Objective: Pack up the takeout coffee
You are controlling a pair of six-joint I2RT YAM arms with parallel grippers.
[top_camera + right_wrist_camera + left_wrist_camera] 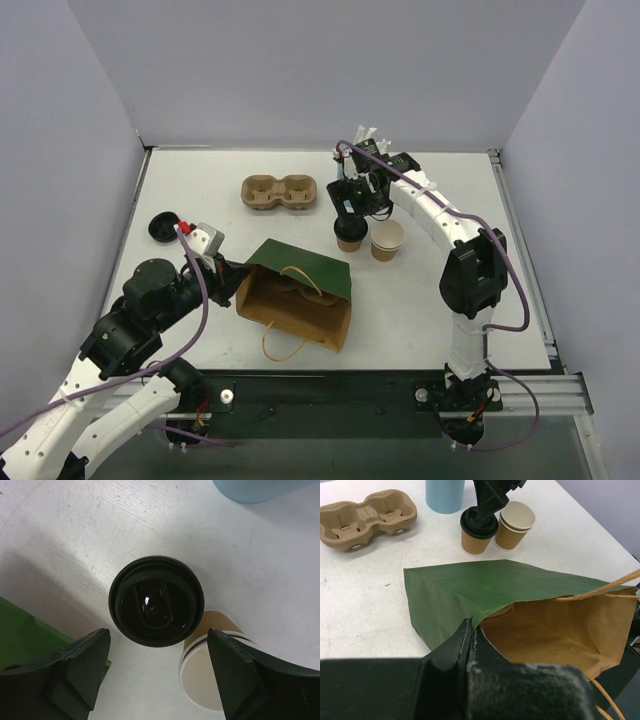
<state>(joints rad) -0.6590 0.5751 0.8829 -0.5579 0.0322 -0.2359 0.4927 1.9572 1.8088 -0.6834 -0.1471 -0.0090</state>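
1. A black lid (160,228) lies alone near the 9 o'clock edge of the bench (200,180).
2. The left tool (233,272) has its jaws drawn together on the rim of the bag (300,305), at the bag's 9 o'clock end. In the wrist view its fingertips (455,650) pinch the paper where the green outside meets the brown inside.
3. The bag lies on its side near the middle of the bench, green face up. Its mouth is open toward the 6 o'clock edge of the bench and its string handles lie loose.
4. The cup carrier (280,193) sits at 12 o'clock from the bag, apart from it.
5. The lidded cup (349,238) is tan with a black lid. It stands upright at 1 o'clock from the bag, just past the green edge.
6. The right tool (352,212) hangs straight over that lid with its jaws apart, one finger at 9 o'clock and one at 3 o'clock of the lid. I cannot tell whether they touch it.
7. The blue cup (445,495) stands at 12 o'clock from the lidded cup, near it.
8. The open cup (387,240) is tan with a white rim and a cream inside. It stands upright just beside the lidded cup at 3 o'clock and seems to be nested in a second cup.
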